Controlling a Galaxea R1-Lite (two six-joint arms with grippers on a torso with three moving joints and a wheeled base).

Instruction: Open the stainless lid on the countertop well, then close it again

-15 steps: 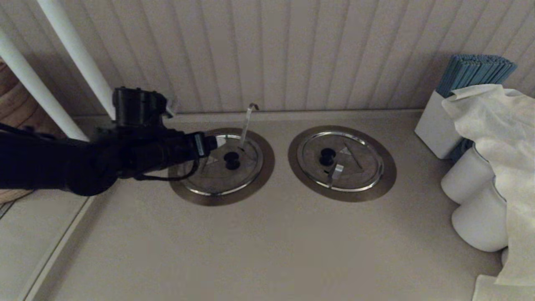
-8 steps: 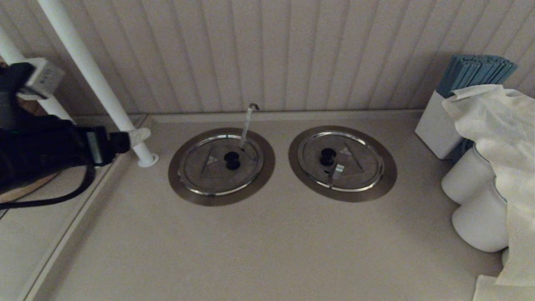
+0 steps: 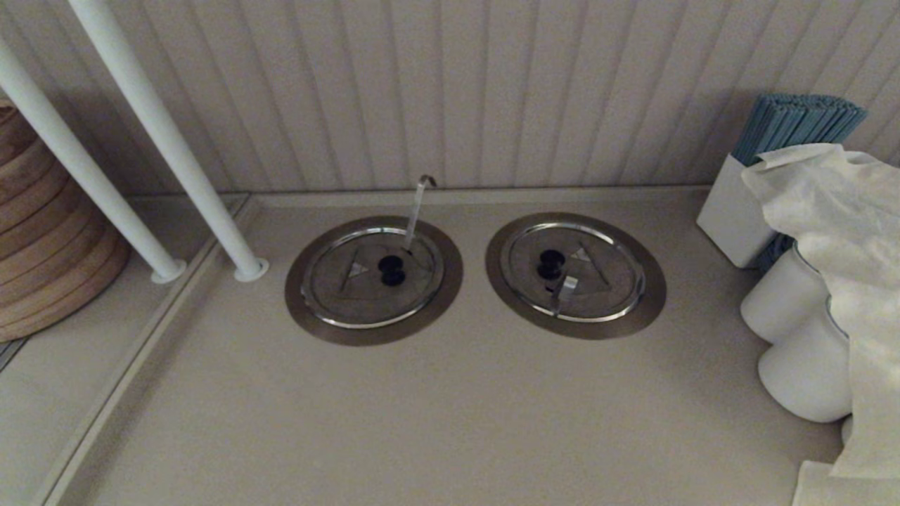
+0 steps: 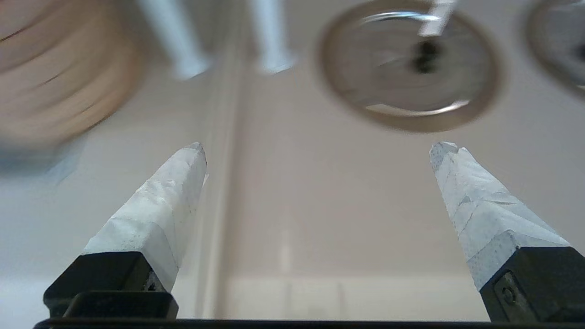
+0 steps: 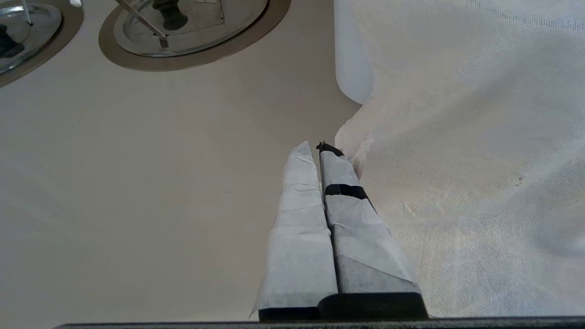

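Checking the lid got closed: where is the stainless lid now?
In the head view, the stainless lid lies flat in the countertop well, left of the twin disc, near the white poles.

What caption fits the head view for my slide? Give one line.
Stainless lid lies shut on the countertop well, hooked rod upright; no gripper in view.
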